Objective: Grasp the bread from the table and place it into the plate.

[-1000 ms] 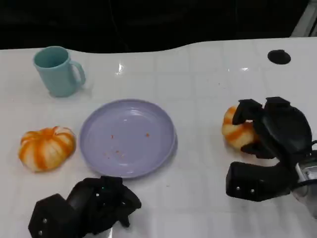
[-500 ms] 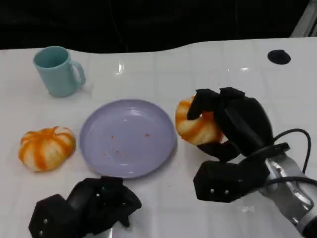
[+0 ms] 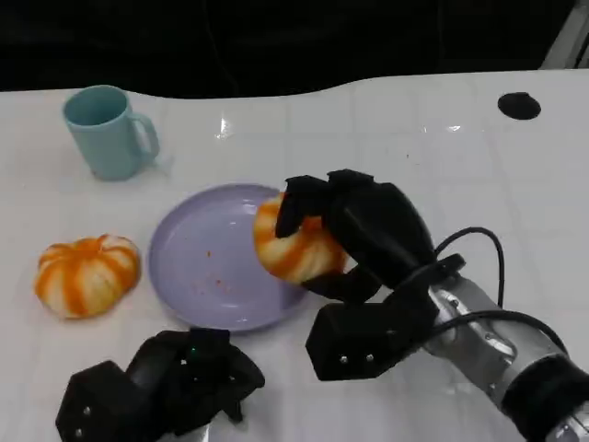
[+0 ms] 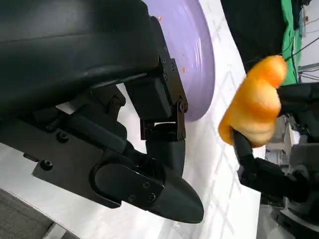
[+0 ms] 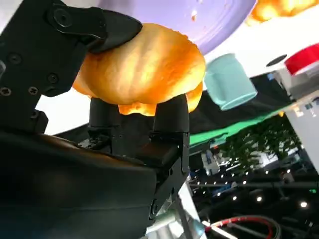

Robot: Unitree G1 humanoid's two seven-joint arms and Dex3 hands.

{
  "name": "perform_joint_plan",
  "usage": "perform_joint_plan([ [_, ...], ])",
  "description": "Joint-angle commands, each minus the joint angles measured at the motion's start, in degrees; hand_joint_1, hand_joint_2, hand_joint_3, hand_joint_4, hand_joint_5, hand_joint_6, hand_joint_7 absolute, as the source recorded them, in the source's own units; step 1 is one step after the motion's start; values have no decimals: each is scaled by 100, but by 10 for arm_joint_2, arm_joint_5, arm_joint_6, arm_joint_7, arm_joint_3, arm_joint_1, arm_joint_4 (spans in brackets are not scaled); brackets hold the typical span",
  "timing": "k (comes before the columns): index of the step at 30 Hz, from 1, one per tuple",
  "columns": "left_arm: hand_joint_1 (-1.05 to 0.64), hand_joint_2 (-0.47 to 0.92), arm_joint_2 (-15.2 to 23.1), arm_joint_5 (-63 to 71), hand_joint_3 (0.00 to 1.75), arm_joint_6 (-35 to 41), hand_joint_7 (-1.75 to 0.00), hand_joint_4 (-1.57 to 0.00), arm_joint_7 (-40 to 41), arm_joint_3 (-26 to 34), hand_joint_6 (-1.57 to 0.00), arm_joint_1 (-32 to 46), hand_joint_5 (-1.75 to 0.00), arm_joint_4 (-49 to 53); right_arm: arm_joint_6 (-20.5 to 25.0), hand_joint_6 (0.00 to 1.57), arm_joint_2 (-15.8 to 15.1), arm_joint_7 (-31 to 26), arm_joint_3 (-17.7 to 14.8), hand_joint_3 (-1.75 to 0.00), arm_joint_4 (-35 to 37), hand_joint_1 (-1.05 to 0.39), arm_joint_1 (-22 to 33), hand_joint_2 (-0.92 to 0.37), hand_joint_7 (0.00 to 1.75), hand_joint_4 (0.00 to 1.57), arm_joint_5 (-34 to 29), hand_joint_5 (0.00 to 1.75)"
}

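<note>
My right hand (image 3: 363, 230) grips an orange-and-white striped bread (image 3: 293, 244) and holds it above the right part of the lavender plate (image 3: 198, 267). The right wrist view shows the bread (image 5: 144, 67) clamped between black fingers (image 5: 172, 117), with the plate (image 5: 214, 17) beyond it. In the left wrist view the bread (image 4: 256, 99) hangs beside the plate (image 4: 192, 50). My left hand (image 3: 170, 382) rests on the table at the lower left, fingers curled in, holding nothing. A second striped bread (image 3: 87, 273) lies on the table left of the plate.
A teal mug (image 3: 109, 131) stands at the back left. A small black disc (image 3: 518, 105) sits at the far right of the white table (image 3: 442, 166). A few crumbs lie on the plate. A cable loops along my right forearm.
My right hand has carried the bread leftward from the table's right side to above the plate's right part. The left hand and the other bread have not moved.
</note>
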Motion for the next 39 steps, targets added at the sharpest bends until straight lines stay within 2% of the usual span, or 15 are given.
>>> perform_joint_plan([
  [1,-100,90,4,4,0,-2,-78,-100,2,0,-122,1,-144,7,-13,76,28,-42,12,-113,69,-11,-45,-44,161,90,-10,175],
  [9,-100,89,0,6,0,1,-78,-100,5,-2,-122,2,-144,7,-34,76,72,-77,7,-113,167,-13,-93,-44,160,93,0,175],
  [10,-100,89,0,6,0,3,-78,-101,5,-2,-122,3,-144,5,-33,77,76,-75,5,-113,175,-14,-98,-44,150,89,3,175],
  [12,-100,89,0,6,0,1,-78,-100,4,-2,-123,3,-144,4,-35,80,80,-58,1,-105,187,-13,-106,-42,117,81,13,170],
  [13,-100,89,0,6,0,1,-78,-100,4,-2,-123,3,-144,4,-37,76,80,-46,-1,-98,191,-14,-109,-43,99,75,17,164],
  [14,-100,89,1,6,0,1,-78,-100,3,-2,-123,3,-144,5,-38,72,79,-25,0,-87,194,-16,-112,-47,77,64,22,155],
  [15,-100,89,1,6,0,2,-77,-100,4,-2,-123,2,-144,4,-36,69,76,-4,3,-79,195,-19,-115,-50,61,57,22,139],
  [16,-101,89,2,7,0,4,-77,-100,4,-2,-123,2,-144,3,-34,62,71,15,9,-71,196,-23,-119,-55,45,45,18,117],
  [17,-101,89,2,7,0,5,-77,-100,4,-2,-123,2,-144,2,-30,51,68,31,15,-57,196,-29,-121,-62,27,28,14,86],
  [18,-100,89,3,7,0,6,-77,-100,4,-2,-123,1,-144,2,-25,46,65,43,20,-42,194,-33,-123,-70,17,22,9,68],
  [20,-99,89,4,6,0,4,-77,-100,2,-1,-122,-2,-145,6,-18,36,60,58,27,-16,188,-43,-122,-85,4,12,3,47],
  [23,-99,90,4,5,0,4,-76,-100,1,1,-122,-8,-144,14,-18,27,48,87,33,-7,173,-51,-118,-91,0,2,2,42],
  [30,-100,89,4,5,0,3,-74,-100,3,2,-123,-12,-144,18,-4,21,13,149,27,-10,96,-60,-90,-92,0,0,12,30],
  [37,-98,90,2,-1,0,-6,-76,-98,-1,5,-122,-8,-143,17,-6,24,-26,187,12,-12,-25,-63,-27,-92,2,1,32,32],
  [39,-98,90,2,-6,0,-7,-76,-97,-4,6,-122,-7,-144,20,-9,25,-39,186,8,-11,-61,-62,-3,-92,2,0,35,39],
])
